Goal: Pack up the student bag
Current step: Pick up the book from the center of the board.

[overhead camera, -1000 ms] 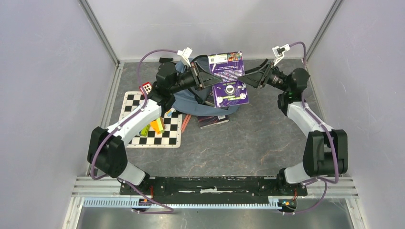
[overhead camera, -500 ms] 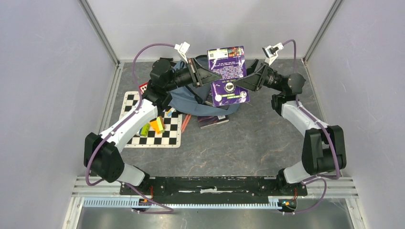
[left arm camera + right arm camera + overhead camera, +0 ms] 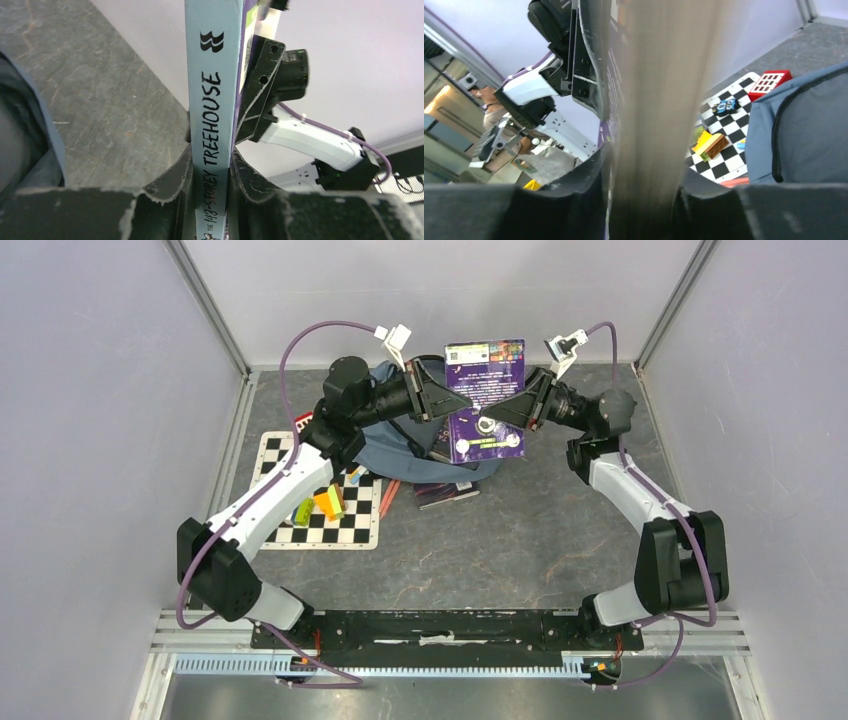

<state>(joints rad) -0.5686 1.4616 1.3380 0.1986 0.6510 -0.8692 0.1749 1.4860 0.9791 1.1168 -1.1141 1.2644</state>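
A purple book point(image 3: 485, 400) hangs upright in the air over the student bag point(image 3: 395, 448), a blue-grey backpack lying at the back of the table. My left gripper point(image 3: 440, 400) is shut on the book's pale blue spine point(image 3: 212, 100), with the jaws pressed on both sides point(image 3: 210, 170). From the other side, my right gripper point(image 3: 515, 410) is closing on the book's page edge point(image 3: 659, 100), its fingers not yet flush against both covers point(image 3: 641, 180). The bag's blue fabric with a dark zipper point(image 3: 804, 130) lies below on the right of the right wrist view.
A chequered mat point(image 3: 300, 530) lies left of the bag with coloured bricks point(image 3: 328, 502) on it and a red block point(image 3: 306, 424) at its far corner. A second book point(image 3: 447, 492) and an orange stick point(image 3: 388, 497) lie just in front of the bag. Walls enclose three sides.
The right gripper's jaws have come in from wide open onto the book's page edge. Both arms have raised the book slightly, and it has tilted a little.
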